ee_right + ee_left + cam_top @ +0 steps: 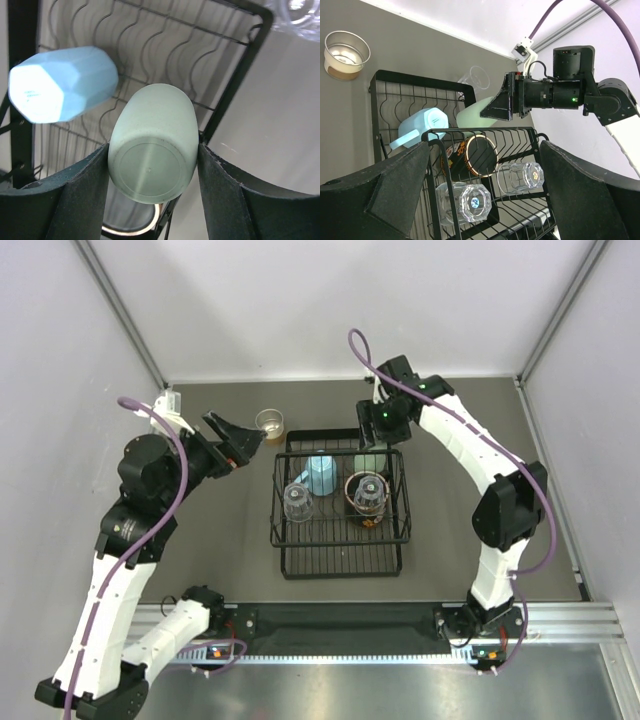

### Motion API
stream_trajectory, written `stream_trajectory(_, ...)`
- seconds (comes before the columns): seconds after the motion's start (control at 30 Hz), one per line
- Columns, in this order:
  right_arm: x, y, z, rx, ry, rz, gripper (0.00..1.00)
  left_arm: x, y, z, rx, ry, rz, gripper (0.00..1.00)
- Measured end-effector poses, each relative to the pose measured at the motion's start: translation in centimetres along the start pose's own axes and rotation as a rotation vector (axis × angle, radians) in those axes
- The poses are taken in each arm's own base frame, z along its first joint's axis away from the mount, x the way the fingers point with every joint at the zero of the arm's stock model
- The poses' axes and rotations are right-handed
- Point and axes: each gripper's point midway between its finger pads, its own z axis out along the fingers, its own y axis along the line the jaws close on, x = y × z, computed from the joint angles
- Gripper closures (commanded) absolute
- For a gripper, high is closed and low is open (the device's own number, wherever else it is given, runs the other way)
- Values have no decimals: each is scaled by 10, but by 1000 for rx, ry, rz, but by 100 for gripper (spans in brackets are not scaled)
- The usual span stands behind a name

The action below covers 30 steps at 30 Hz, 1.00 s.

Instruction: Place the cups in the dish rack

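The black wire dish rack (340, 550) sits mid-table. In it lie a light blue mug (320, 474), a clear glass (297, 502), and a dark cup with a clear glass on the shelf above it (367, 492). My right gripper (379, 436) is shut on the pale green tumbler (152, 145), base up, over the rack's far right corner (240, 75). The tumbler touches both fingers. The tan-brown cup (270, 424) stands on the table beyond the rack's far left corner. My left gripper (236, 441) is open and empty, just left of that cup.
Another clear glass (475, 79) lies on the table beyond the rack's far edge, also at the top right of the right wrist view (300, 12). White walls close in the table on three sides.
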Motion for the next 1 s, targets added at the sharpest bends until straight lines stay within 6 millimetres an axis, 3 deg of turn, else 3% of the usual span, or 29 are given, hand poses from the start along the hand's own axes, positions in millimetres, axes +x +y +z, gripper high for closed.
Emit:
stream_trajectory(0.4, -34, -21, 3, 149, -134, 37, 100, 4, 3, 1, -7, 13, -3, 3)
stream_trajectory(0.73, -53, -29, 39, 207, -180, 33, 100, 9, 7, 0, -26, 34, -7, 3)
stream_trajectory(1.0, -71, -30, 43, 223, -258, 34, 98, 12, 10, -1, -38, 46, -9, 3)
